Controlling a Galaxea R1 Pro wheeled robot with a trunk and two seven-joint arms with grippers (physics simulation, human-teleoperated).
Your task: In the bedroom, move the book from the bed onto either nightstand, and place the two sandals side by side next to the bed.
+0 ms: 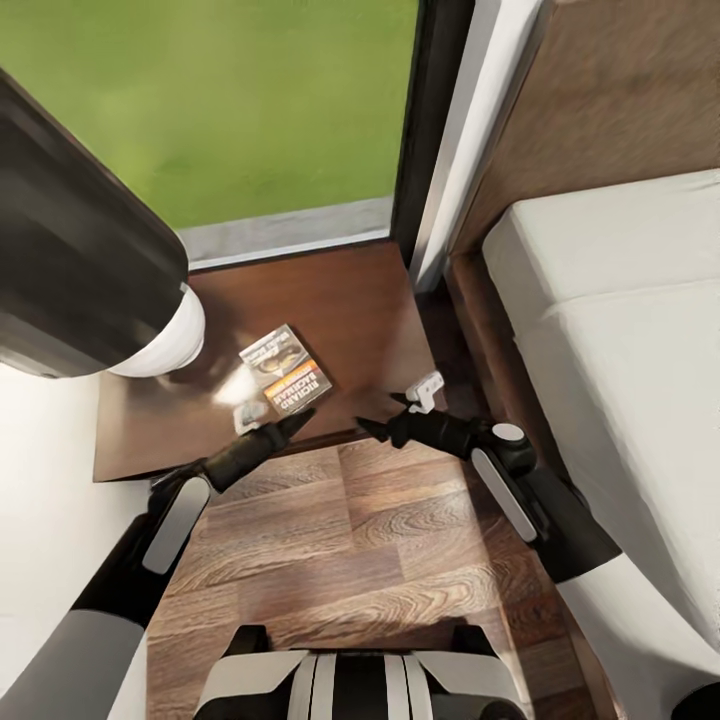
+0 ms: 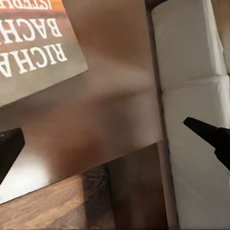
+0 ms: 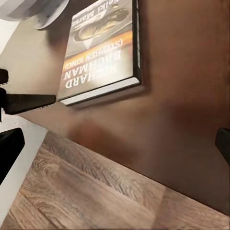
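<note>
Dark-brown wood of the nightstand (image 1: 350, 300) carried the book (image 1: 286, 369) flat on its top, cover up, long axis running diagonally away from the robot toward the lamp (image 1: 160, 340) side. Left gripper (image 1: 268, 420) sat at the nightstand's front edge just short of the book's near corner, jaws parted, nothing between them. Right gripper (image 1: 395, 415) hung over the same front edge, further from the book toward the bed (image 1: 620, 300), fingers spread, empty too. So the left arm was nearer; the book looked released, that part judged done. Next move likely turns to the sandals. Book's far end was cut off in the left wrist view; the right wrist view showed most of its cover and page edge. Lamp shade blocked the nightstand's left rear corner.
</note>
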